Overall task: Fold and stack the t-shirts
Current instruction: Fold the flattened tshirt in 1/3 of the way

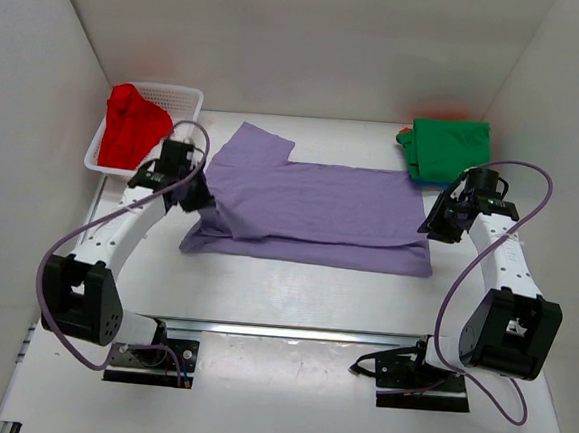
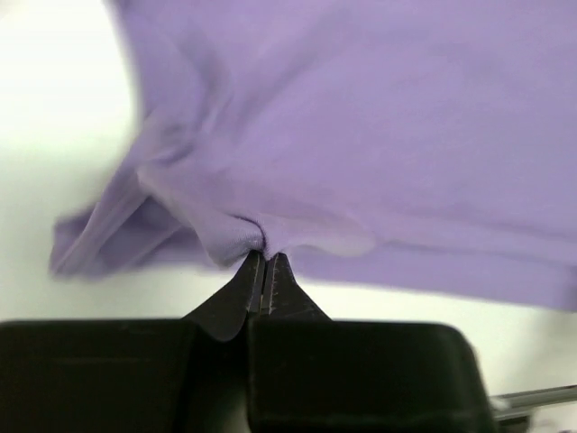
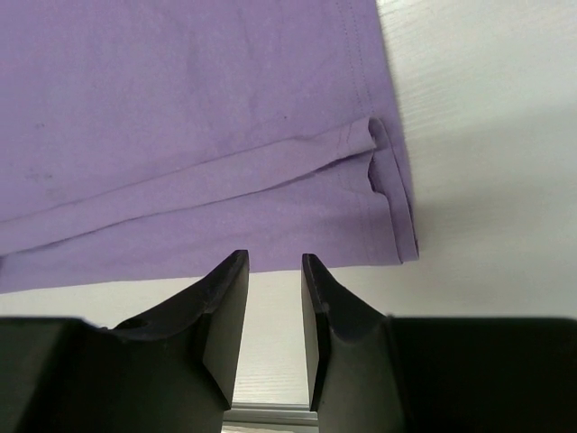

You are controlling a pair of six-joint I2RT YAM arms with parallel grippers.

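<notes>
A lavender-purple t-shirt (image 1: 310, 208) lies spread across the table's middle, its near edge folded over. My left gripper (image 1: 193, 193) is at its left end and is shut on a pinched fold of the purple cloth (image 2: 243, 236). My right gripper (image 1: 431, 226) is open and empty just off the shirt's right edge, its fingertips (image 3: 236, 271) at the hem (image 3: 379, 171). A red t-shirt (image 1: 131, 124) hangs in the white basket (image 1: 183, 98). A folded green t-shirt (image 1: 450, 149) lies at the back right on something orange (image 1: 440, 110).
White walls enclose the table on three sides. The arm bases and a metal rail (image 1: 290, 332) stand at the near edge. Purple cables (image 1: 465, 281) loop beside each arm.
</notes>
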